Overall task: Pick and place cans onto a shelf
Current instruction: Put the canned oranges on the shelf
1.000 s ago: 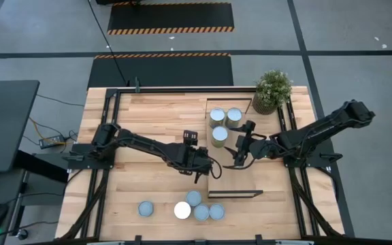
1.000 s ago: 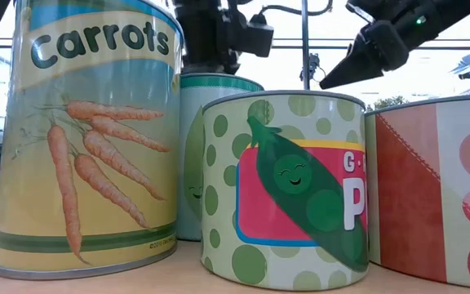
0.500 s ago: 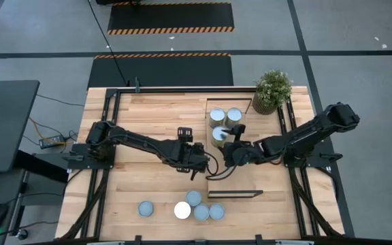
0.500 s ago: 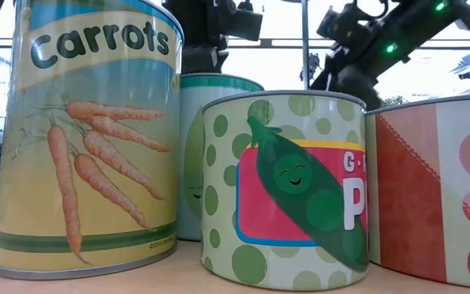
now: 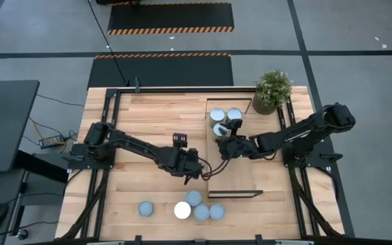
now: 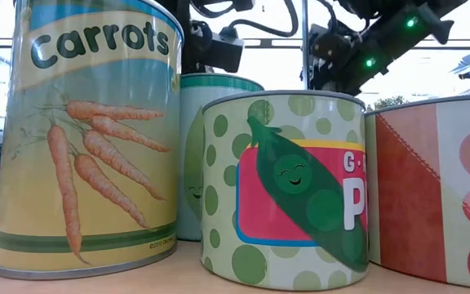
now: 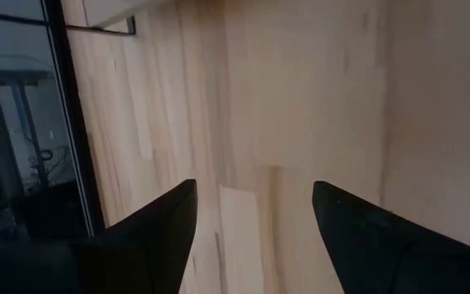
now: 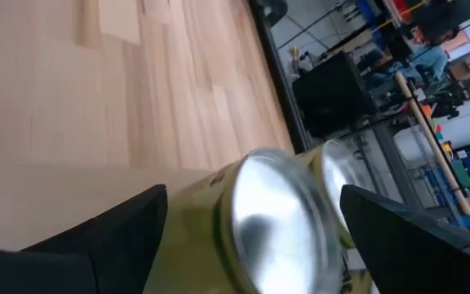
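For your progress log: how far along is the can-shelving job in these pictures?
Done: three cans stand on the shelf. In hand: the right tool is open around the nearest one; the left tool is open, empty. Left: five cans on the table.

Both arms reach toward the middle. The left tool [image 5: 182, 150] hangs low, its 2 fingers [image 7: 149, 237] parted and empty. The right tool [image 5: 218, 133] has its fingers spread wide.
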